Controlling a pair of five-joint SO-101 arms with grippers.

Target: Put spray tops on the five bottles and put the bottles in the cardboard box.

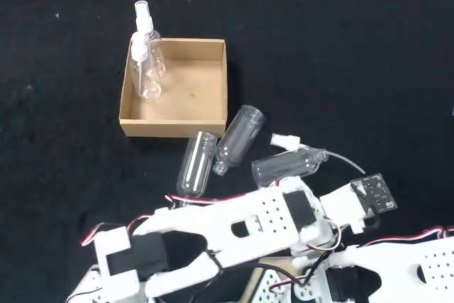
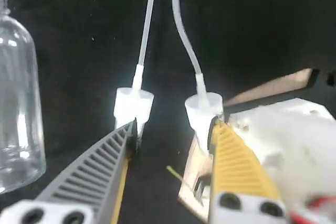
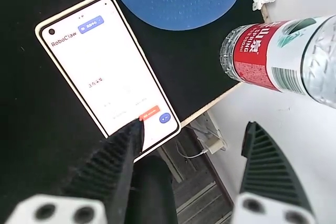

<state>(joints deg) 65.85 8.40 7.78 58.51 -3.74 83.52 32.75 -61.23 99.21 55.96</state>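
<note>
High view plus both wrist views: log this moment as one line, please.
box: two topped bottles inside | table: three bottles lying beside box | left hand: open at two loose spray tops | right hand: open, facing phone

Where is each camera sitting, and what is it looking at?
High view: fixed above, looking down on the black table, cardboard box, bottles; both arms at the bottom.
Left wrist view: on the left wrist, facing past the left gripper at two spray tops and a clear bottle.
Right wrist view: on the right wrist, facing past the right gripper at a phone and labelled bottle.
High and left wrist views share the black table.
</note>
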